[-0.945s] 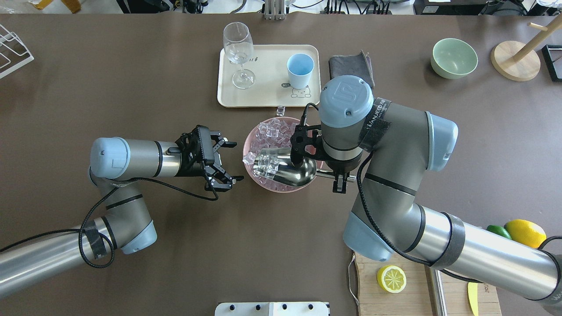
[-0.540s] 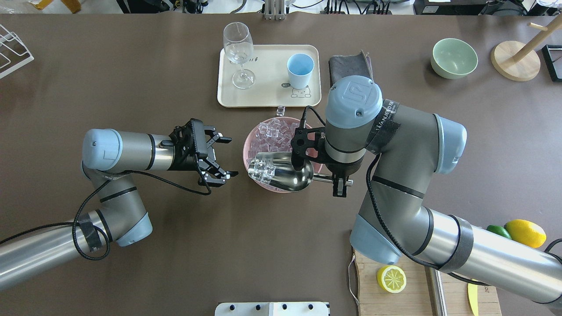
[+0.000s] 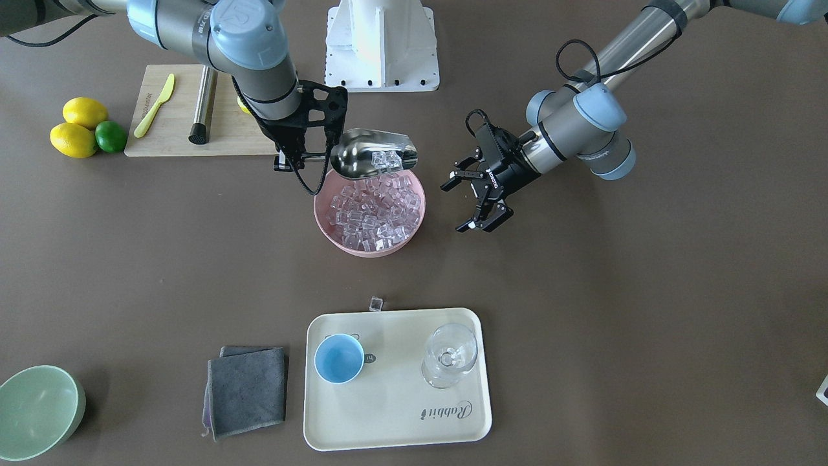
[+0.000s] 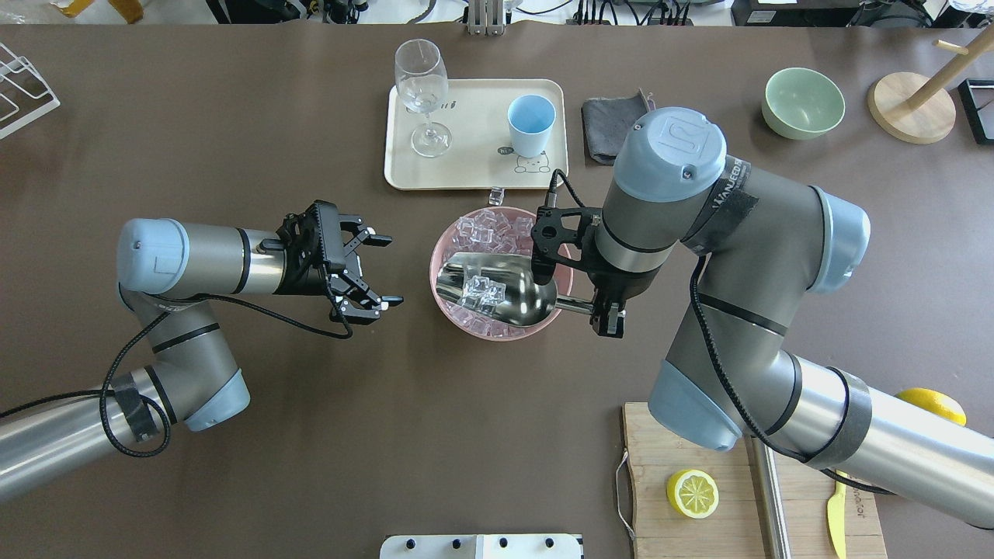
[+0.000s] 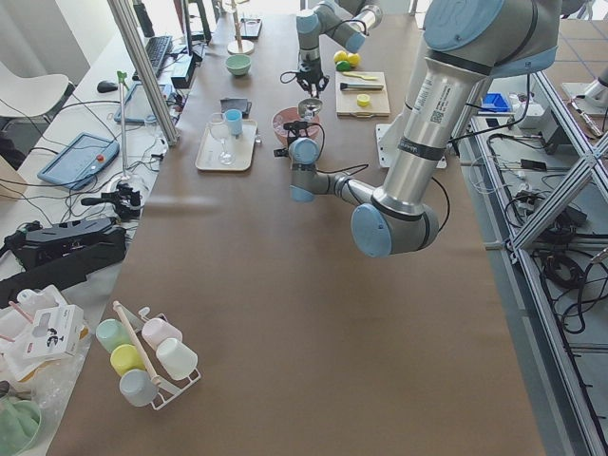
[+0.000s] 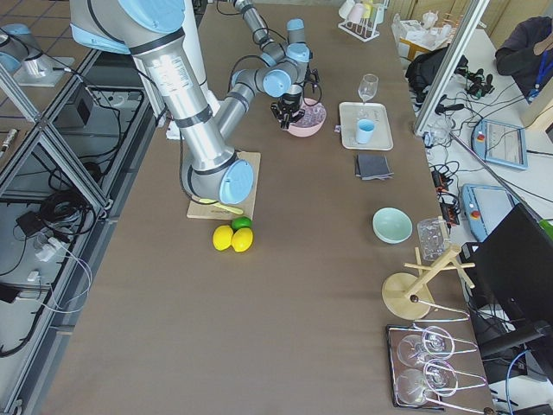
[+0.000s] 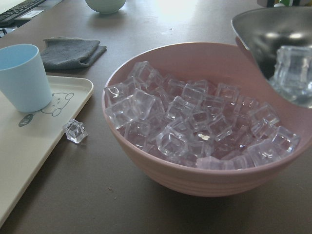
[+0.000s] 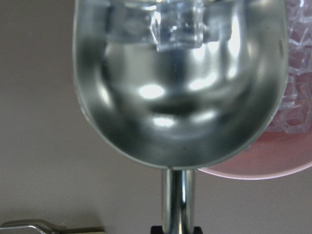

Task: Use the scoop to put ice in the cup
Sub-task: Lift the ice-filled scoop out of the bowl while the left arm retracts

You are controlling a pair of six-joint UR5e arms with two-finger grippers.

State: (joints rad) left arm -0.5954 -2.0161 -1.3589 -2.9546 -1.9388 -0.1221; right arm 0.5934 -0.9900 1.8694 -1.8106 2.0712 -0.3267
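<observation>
Here, in the front-facing view, the right fingers (image 3: 283,158) are clamped on the handle of the scoop (image 3: 362,155), which hangs above the pink bowl (image 3: 322,217) with a few ice cubes (image 3: 387,159) in its trough. From overhead, its long axis runs across the desk (image 4: 233,116), mouth toward the left fingers (image 4: 365,305), which are spread apart and empty. The cup (image 4: 531,124) stands upright on the tray (image 4: 466,175) beyond.
</observation>
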